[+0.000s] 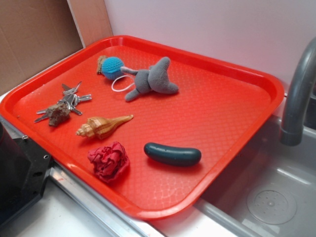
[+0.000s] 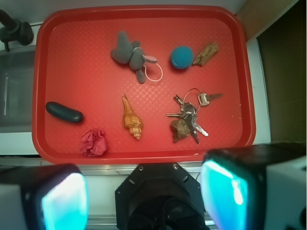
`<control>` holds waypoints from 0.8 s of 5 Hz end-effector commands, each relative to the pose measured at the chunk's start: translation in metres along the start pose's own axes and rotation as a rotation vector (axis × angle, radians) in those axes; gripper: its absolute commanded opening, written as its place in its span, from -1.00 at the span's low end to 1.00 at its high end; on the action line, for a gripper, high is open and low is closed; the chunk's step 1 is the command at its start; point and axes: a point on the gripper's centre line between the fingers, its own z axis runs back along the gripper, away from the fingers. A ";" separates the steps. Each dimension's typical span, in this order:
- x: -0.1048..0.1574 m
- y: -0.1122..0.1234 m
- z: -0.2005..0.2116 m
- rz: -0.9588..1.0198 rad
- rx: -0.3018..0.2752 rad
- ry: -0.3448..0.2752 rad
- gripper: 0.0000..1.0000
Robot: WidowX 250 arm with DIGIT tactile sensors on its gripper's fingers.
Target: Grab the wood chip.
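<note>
Nearest the wrist camera, the gripper hung with its jaws spread wide and empty, short of the red tray. Beyond lay a rocky lump with keys and a seashell. Farthest, the wood chip lay touching the blue ball near the tray's far rim

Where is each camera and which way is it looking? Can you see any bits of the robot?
Exterior: sits off to one side above the red tray, looking down at a slant, with the sink and faucet at right; only a black part at lower left might be the robot.
Wrist: rides on the arm, looking almost straight down; the open gripper fills the bottom edge, well short of the wood chip.
Both show the tray, wood chip, blue ball, keys and seashell.
</note>
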 end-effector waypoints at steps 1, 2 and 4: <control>0.000 0.000 0.000 0.000 0.000 0.000 1.00; 0.028 0.038 -0.044 0.217 0.089 0.008 1.00; 0.101 0.076 -0.100 0.592 0.165 -0.100 1.00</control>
